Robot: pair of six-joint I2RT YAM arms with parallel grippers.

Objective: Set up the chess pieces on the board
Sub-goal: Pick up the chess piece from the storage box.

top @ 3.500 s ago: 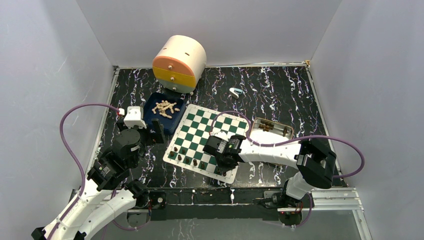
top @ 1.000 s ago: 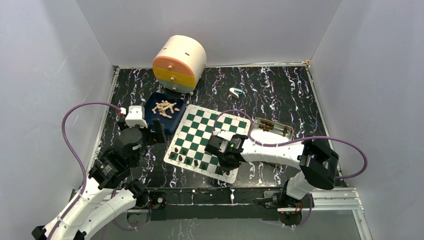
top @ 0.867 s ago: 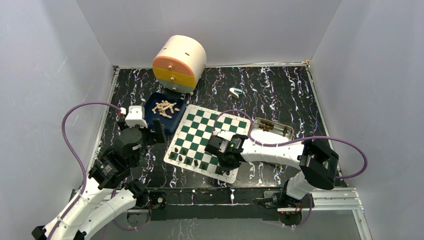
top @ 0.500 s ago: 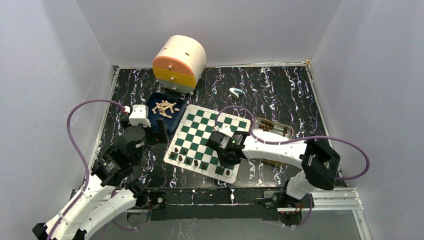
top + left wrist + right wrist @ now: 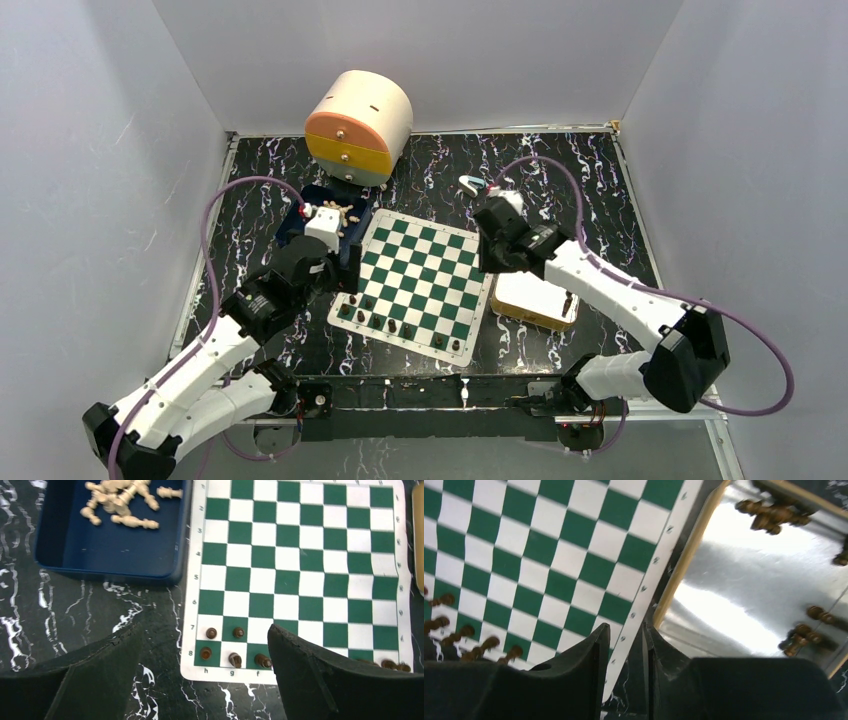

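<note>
Top view: the board [image 5: 420,285] lies mid-tabletop, dark pieces [image 5: 392,325] along its 6 o'clock edge.

Left wrist view: left pincer [image 5: 205,672] spread wide, empty, near the blue tray [image 5: 107,545] of pale pieces [image 5: 122,500], probably for pickup.

Right wrist view: right pincer [image 5: 626,667] nearly together, empty, beside the metal tin [image 5: 769,580] of spare dark pieces.

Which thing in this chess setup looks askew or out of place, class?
The board lies turned at an angle to the table edge. The pale pieces lie toppled in a heap in the blue tray, none yet placed.
</note>
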